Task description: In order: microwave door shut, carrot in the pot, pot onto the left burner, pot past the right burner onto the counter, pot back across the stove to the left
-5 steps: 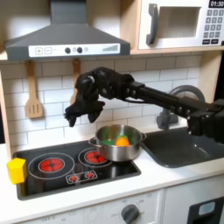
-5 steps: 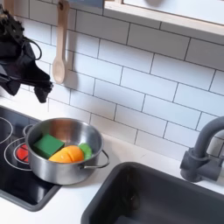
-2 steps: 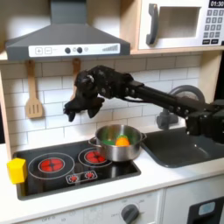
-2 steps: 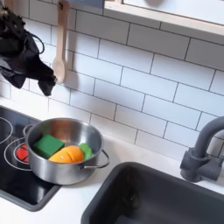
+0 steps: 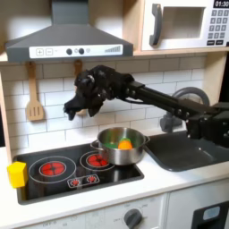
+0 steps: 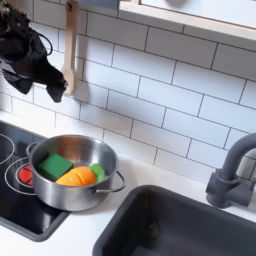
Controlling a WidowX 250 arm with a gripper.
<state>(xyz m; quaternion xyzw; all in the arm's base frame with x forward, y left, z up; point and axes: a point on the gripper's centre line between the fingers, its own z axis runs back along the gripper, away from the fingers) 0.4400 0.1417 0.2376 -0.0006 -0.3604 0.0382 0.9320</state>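
Since a second ago, the gripper (image 5: 79, 106) has stayed higher than the pot (image 5: 120, 148), which sits on the stove (image 5: 54, 170) with the carrot (image 5: 125, 144) inside; the microwave door (image 5: 174, 25) is shut. In the second exterior view, the gripper (image 6: 25, 75) hangs beside a wooden spoon (image 6: 68, 55); I cannot tell the fingers' gap.

The black arm (image 5: 165, 100) reaches in from the first exterior view's right edge and stretches leftward across the scene in a long, slightly rising line, its wrist bending down at the far left end. The gripper (image 5: 79, 109) hangs there pointing downward, raised well above the surface below and holding nothing. In the second exterior view the gripper (image 6: 28, 78) sits at the upper left, its dark fingers (image 6: 52, 88) angled down and to the right; whether the jaws are parted cannot be told.
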